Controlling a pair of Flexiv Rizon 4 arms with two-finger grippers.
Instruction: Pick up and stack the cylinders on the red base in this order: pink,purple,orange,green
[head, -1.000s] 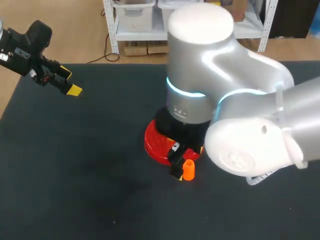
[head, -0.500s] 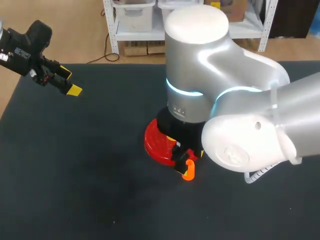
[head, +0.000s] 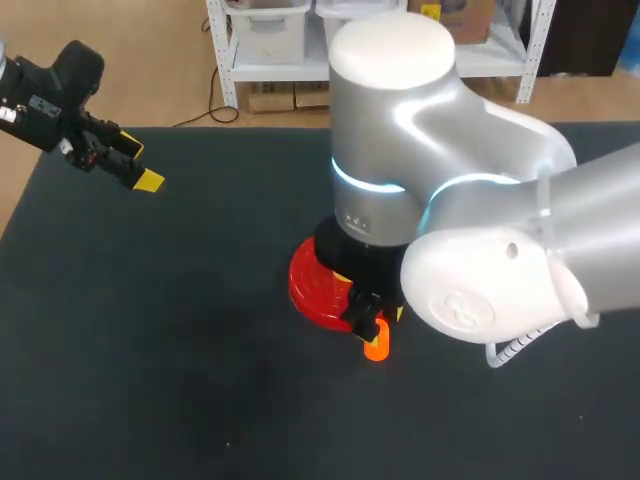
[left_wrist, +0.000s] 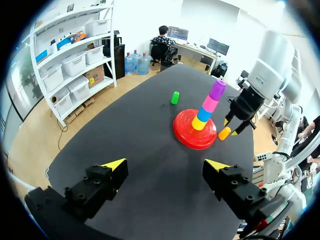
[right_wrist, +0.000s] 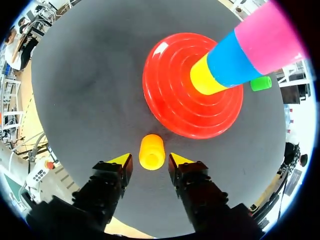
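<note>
Orange cylinder (right_wrist: 151, 152) sits on the black table (head: 150, 350) just beside the rim of the red base (right_wrist: 175, 100), on the side nearest the robot, not on the stack. Right gripper (right_wrist: 151, 161) is down over it, one yellow-tipped finger on each side. The right wrist view shows a thin gap on both sides, so the fingers are released and not gripping. In the head view the orange cylinder (head: 377, 345) pokes out under the right gripper (head: 365, 318), with the big right arm covering most of the red base (head: 310, 285). The stack on the base, bottom to top, is yellow cylinder (left_wrist: 198, 123), blue cylinder (left_wrist: 204, 114), pink cylinder (left_wrist: 210, 103), purple cylinder (left_wrist: 217, 89). Green cylinder (left_wrist: 175, 97) stands alone on the table past the base, apart from it, and also shows in the right wrist view (right_wrist: 260, 83) behind the stack. Left gripper (left_wrist: 165, 165) hangs over the far left part of the table, well apart from the base, fingers spread wide with nothing between them; in the head view it is near the table's left back edge (head: 140, 165).
</note>
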